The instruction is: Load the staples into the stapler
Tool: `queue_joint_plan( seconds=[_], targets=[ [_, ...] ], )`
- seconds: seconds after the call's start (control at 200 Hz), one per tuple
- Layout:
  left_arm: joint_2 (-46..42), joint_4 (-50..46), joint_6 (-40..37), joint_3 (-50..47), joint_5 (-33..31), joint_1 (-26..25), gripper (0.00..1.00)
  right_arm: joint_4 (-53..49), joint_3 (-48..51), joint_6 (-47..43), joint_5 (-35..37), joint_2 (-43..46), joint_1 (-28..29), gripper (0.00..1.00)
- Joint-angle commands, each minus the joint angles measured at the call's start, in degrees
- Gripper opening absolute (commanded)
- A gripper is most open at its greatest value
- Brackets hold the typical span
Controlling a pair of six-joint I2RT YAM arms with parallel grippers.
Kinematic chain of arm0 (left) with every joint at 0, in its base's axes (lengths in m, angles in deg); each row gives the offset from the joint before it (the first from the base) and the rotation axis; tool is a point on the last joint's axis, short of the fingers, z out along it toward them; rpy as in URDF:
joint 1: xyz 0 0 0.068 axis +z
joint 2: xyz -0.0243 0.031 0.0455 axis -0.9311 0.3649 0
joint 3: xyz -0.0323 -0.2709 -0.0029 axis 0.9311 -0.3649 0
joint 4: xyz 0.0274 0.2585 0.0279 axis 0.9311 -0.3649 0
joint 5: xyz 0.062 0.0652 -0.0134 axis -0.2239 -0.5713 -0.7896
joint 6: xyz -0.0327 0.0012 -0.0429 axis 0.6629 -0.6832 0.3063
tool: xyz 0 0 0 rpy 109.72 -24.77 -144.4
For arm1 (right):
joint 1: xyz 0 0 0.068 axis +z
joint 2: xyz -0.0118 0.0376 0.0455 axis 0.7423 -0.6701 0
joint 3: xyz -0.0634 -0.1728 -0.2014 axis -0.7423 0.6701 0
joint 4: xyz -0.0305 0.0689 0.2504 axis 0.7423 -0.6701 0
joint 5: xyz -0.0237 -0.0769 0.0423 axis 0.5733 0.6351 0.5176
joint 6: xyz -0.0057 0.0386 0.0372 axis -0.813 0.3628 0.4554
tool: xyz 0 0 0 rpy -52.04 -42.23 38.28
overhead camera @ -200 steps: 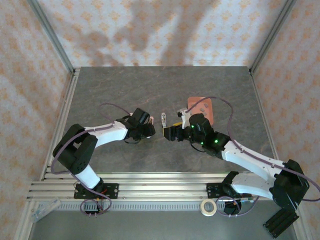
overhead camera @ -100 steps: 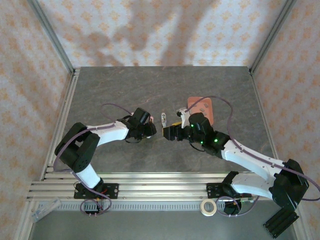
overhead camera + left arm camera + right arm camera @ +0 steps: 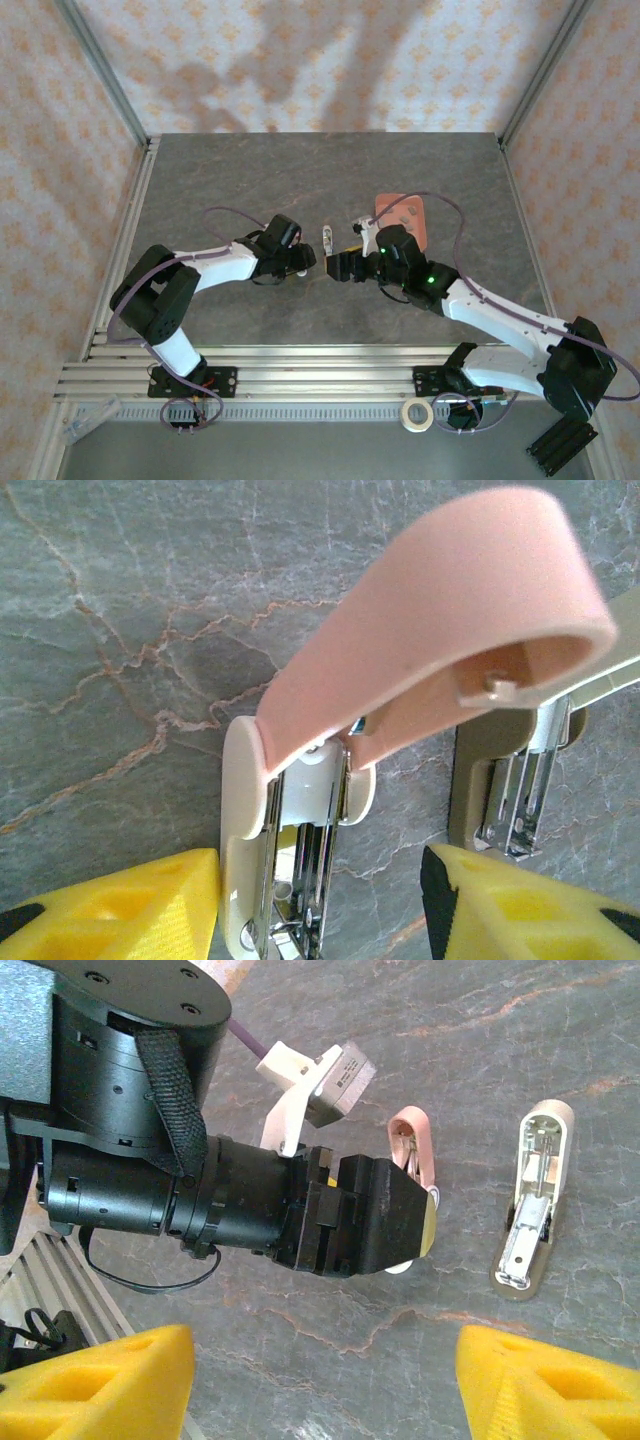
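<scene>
The stapler [image 3: 430,630] is pale pink. Its lid is swung up and open above a cream base [image 3: 245,810] with a bare silver channel. My left gripper [image 3: 320,900] is open astride that base: the left finger [image 3: 150,900] touches it and the right finger [image 3: 500,900] stands apart. In the right wrist view the stapler [image 3: 410,1145] peeks out behind the left gripper's black body. My right gripper [image 3: 320,1380] is open over bare table, facing the left gripper [image 3: 303,262] from the right. The staples are too small to make out on the tray.
A second small beige stapler body [image 3: 530,1210] with a silver channel [image 3: 327,238] lies flat just beyond both grippers. A salmon-pink tray [image 3: 405,218] sits behind the right arm. Metal rails border the table's left and near edges.
My left gripper has shifted slightly right toward the middle. The right gripper has hardly moved.
</scene>
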State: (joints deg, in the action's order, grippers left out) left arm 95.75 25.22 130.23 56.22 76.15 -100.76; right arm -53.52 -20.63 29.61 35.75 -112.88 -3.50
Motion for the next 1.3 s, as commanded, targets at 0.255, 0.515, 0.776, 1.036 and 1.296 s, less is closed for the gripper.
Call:
queue_joint_plan(
  seconds=[0.255,0.515,0.776,1.036,1.296],
  targets=[
    [-5.2,0.7,-0.3,-3.5,-3.4,-0.5,0.62,-5.5,-2.7,6.9,8.6,0.1,-0.1,0.69],
    [-12.8,0.3,-1.6,-7.6,-7.4,0.2,0.67,-11.3,-5.4,8.8,12.6,-2.3,-0.1,0.70],
    [-18.7,3.1,-1.6,-12.8,-8.9,1.0,0.74,-19.5,-12.6,6.0,12.0,-8.6,-2.2,0.71],
    [-23.7,4.6,-4.1,-17.4,-10.4,3.6,0.78,-26.3,-17.9,4.8,8.2,-13.7,-9.5,0.71],
    [-28.8,4.0,-4.1,-20.6,-15.3,5.5,0.80,-32.2,-23.7,2.0,5.4,-20.6,-19.7,0.71]
  ],
)
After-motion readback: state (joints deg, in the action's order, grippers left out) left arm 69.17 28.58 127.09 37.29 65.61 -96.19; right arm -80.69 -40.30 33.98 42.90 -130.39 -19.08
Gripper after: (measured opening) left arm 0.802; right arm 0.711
